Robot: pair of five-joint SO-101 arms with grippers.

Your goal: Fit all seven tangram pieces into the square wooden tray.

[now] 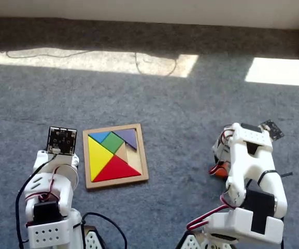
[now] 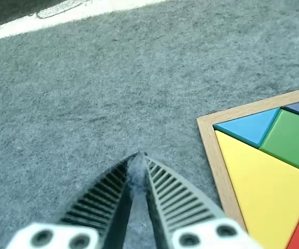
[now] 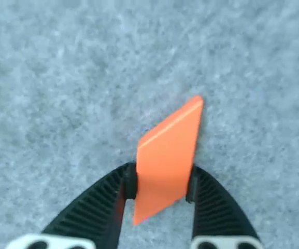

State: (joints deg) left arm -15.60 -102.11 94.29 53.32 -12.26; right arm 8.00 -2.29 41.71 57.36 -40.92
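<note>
The square wooden tray (image 1: 144, 161) lies on the grey carpet at centre left, with yellow (image 1: 97, 153), red (image 1: 117, 169), blue, green and purple (image 1: 128, 137) pieces in it and a bare wooden patch (image 1: 132, 155) at its right side. My left gripper (image 2: 138, 158) is shut and empty, held above the carpet just left of the tray (image 2: 211, 150). My right gripper (image 3: 159, 184) is closing on an orange parallelogram piece (image 3: 167, 155), down on the carpet. From above, that orange piece (image 1: 219, 169) peeks out beside the right arm, well right of the tray.
Grey carpet (image 1: 180, 109) spreads all around, with sunlit patches at the back and a thin cable (image 1: 139, 65) lying there. A wall edge runs along the far side.
</note>
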